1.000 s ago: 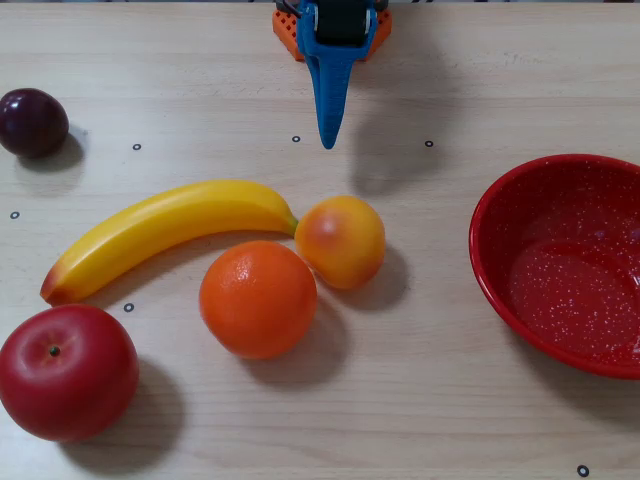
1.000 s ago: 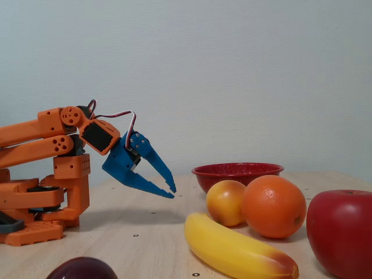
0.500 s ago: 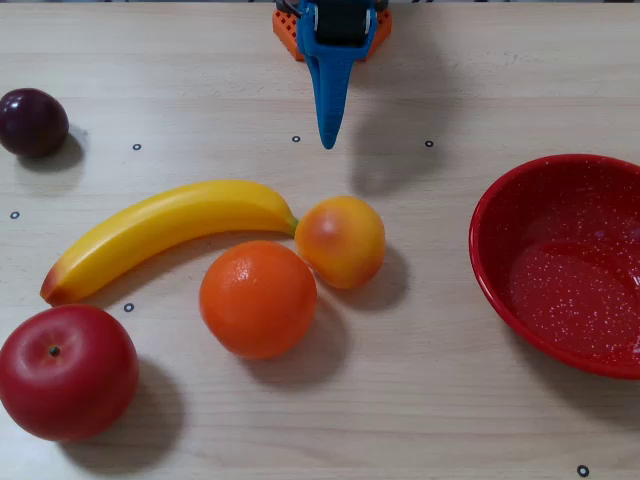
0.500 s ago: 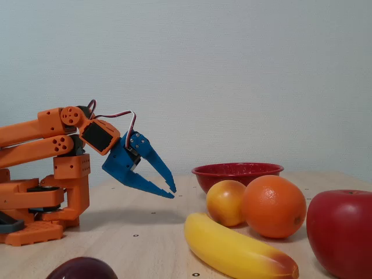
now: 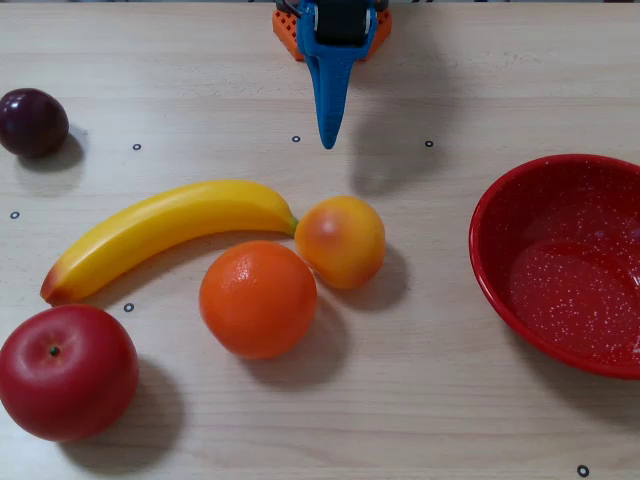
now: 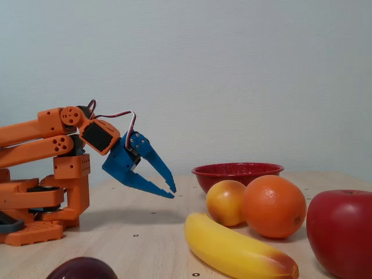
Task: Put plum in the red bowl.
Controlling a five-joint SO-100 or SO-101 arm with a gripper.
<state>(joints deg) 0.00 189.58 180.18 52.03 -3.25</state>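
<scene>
The plum is small, round and dark purple. It lies at the far left of the table in the overhead view and shows at the bottom edge of the fixed view. The red bowl with white speckles stands at the right edge and shows behind the fruit in the fixed view. My blue gripper points down over the top middle of the table, well right of the plum and left of the bowl. In the fixed view the gripper hangs above the table, jaws together and empty.
A yellow banana, an orange, a yellow-orange peach and a big red apple lie between plum and bowl. The orange arm base stands at the table's far edge in the overhead view.
</scene>
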